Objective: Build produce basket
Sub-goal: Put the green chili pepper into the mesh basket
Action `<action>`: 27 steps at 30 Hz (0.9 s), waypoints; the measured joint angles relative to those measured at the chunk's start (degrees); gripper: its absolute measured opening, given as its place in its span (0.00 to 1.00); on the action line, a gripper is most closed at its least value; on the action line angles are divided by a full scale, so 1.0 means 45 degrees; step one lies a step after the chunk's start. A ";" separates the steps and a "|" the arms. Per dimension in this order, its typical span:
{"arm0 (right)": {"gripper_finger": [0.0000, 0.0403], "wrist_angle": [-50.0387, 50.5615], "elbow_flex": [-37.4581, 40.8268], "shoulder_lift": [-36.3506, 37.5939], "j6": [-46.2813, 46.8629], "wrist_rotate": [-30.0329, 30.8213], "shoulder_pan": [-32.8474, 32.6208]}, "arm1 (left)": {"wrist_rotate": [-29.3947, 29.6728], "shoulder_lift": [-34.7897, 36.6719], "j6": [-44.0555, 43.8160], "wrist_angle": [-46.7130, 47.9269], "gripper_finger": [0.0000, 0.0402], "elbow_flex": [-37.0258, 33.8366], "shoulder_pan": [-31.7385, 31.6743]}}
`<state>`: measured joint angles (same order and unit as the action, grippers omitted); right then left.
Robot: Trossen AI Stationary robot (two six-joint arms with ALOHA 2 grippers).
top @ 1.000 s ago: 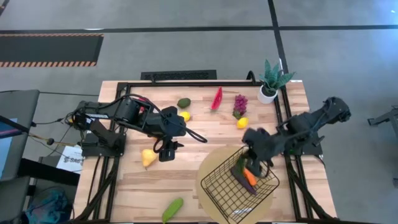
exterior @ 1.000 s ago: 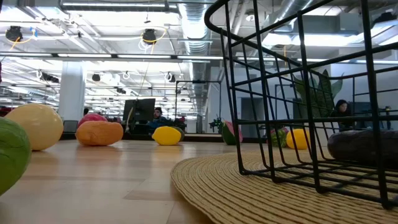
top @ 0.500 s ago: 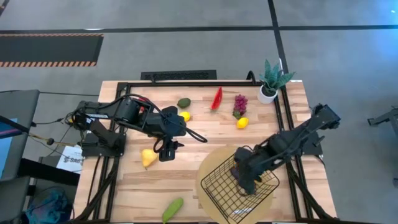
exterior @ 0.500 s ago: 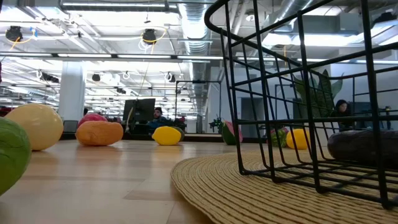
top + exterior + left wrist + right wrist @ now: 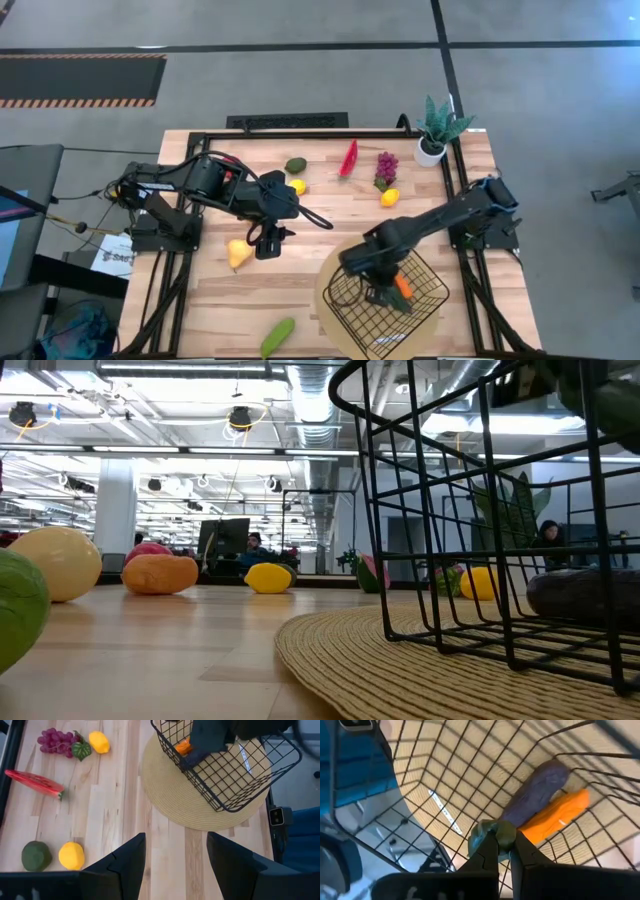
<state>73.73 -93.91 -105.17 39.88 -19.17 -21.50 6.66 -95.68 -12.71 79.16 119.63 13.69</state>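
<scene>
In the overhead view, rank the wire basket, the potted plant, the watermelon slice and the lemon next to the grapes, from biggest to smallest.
1. basket
2. potted plant
3. watermelon slice
4. lemon

All sit on the table, so nearness hardly skews it.

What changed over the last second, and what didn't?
The right arm swung from the basket's right rim across over its middle; the right gripper now hangs inside, jaws shut on a small green item, above the aubergine and carrot. Nothing was released. The left gripper, jaws apart, stayed over the table, and the loose produce did not move.
</scene>
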 joint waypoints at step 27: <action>0.04 -0.1261 0.0010 -0.1479 -0.1797 -0.0474 0.0121 | -0.0003 -0.0010 -0.0091 -0.0001 0.49 0.0000 -0.0004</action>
<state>68.06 -93.86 -111.83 31.80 -21.30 -20.95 6.64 -95.72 -13.12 79.15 119.63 13.67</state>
